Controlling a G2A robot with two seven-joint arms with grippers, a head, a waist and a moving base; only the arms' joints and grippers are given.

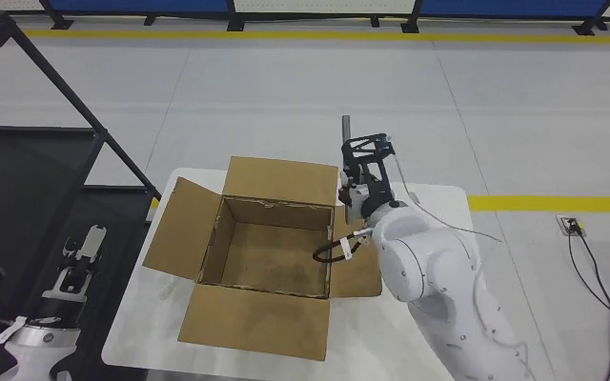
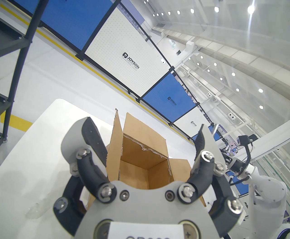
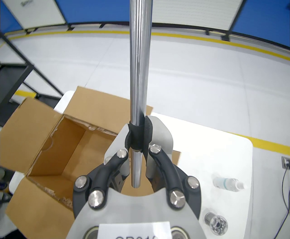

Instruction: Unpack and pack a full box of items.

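Off the left edge of the table [image 1: 434,205], the left gripper [image 2: 145,130] hangs with its fingers spread wide, holding nothing. It is well apart from the open cardboard box [image 1: 281,179] standing mid-table. Over the box's right flap, the right gripper [image 3: 138,135] is clamped tight on an upright steel rod [image 3: 138,68].

Table [image 1: 438,205]: white, rounded corners.
Floor [image 1: 286,86]: pale grey tiles around the table.
Yellow line [image 1: 538,203]: floor stripe beside the table.
Panels [image 2: 117,52]: blue and white boards beyond the table.
Black frame [image 2: 22,61]: dark rack beside the table.
Ceiling lights [image 2: 250,9]: bright spots high above the table.
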